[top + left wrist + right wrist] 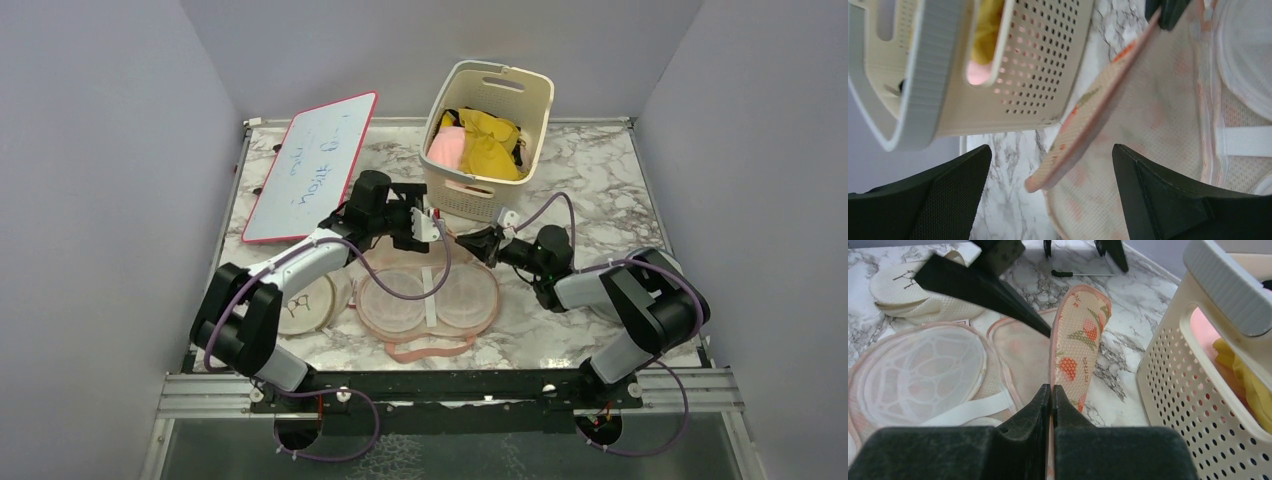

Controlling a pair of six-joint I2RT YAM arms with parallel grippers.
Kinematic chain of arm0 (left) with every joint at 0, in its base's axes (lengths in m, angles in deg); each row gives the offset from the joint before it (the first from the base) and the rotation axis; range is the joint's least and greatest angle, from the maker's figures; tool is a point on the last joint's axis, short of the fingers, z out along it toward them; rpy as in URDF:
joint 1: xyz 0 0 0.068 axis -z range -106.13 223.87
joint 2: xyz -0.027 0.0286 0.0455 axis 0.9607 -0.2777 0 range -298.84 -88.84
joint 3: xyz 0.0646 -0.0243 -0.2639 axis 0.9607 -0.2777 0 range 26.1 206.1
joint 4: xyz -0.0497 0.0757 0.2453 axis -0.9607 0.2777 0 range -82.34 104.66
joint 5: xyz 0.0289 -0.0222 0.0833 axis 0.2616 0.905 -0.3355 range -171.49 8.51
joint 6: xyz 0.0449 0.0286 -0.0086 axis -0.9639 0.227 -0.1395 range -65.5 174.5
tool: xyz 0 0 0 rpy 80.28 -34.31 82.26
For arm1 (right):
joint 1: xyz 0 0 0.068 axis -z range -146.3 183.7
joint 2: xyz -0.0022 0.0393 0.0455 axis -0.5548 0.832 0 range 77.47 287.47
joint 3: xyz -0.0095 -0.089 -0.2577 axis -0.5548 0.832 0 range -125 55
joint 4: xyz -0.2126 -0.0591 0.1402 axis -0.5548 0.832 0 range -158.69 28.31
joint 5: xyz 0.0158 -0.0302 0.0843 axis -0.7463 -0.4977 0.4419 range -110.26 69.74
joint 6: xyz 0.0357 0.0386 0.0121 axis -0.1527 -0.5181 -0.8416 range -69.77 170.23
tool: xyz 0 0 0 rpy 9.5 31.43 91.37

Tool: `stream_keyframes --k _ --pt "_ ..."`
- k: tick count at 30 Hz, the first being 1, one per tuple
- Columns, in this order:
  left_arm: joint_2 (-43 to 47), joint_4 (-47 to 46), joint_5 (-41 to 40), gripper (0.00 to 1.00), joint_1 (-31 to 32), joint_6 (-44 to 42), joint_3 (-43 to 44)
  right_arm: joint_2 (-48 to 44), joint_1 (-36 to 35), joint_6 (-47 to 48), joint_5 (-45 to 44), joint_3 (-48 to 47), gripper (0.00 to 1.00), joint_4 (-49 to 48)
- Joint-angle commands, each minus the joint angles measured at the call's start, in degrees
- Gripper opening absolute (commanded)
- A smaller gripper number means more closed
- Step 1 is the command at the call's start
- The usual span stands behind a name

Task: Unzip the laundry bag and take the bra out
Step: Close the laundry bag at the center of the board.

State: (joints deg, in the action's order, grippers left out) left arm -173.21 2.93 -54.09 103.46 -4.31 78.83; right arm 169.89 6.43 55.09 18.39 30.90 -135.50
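Note:
The laundry bag (pixel 385 305) lies unzipped on the table, its pale pink lining and white mesh domes showing. One strawberry-print flap (pixel 1075 345) stands up on edge. My right gripper (pixel 1052 390) is shut on that flap's pink edge; it shows in the top view (pixel 468 243) too. My left gripper (pixel 1050 192) is open, and the flap's far tip (pixel 1068 135) sits between its fingers without touching them; in the top view it (pixel 432 226) is just left of the right gripper. The mustard-yellow bra (pixel 492 145) lies in the cream basket (pixel 535 110), apart from both grippers.
A pink garment (pixel 445 148) lies in the basket beside the bra. A red-framed whiteboard (pixel 310 165) lies at the back left. A cream round pouch (pixel 305 305) sits left of the bag. The basket wall (pixel 1198 390) is close behind the held flap.

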Motion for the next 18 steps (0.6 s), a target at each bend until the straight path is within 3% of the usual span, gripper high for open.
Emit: stream_keyframes --k 1,7,10,13,18 --pt "-4.24 8.23 2.06 0.83 -0.93 -7.45 3.86 -2.48 0.37 1.45 1.37 0.18 0.01 -0.3" --pt "-6.33 2.33 0.94 0.72 -1.69 -7.64 2.3 -2.7 0.46 1.63 1.58 -0.07 0.01 -0.16" --pt "-7.19 3.2 -1.32 0.52 -1.78 -8.05 3.75 -2.85 0.55 1.81 1.38 0.12 0.01 0.21" --pt "-6.26 3.04 -3.95 0.26 -1.81 -7.34 3.86 -3.14 0.61 2.12 0.93 0.38 0.01 0.34" --pt "-3.07 9.35 -3.48 0.08 -1.3 -0.83 7.23 -3.23 0.64 2.16 -1.85 0.22 0.01 0.7"
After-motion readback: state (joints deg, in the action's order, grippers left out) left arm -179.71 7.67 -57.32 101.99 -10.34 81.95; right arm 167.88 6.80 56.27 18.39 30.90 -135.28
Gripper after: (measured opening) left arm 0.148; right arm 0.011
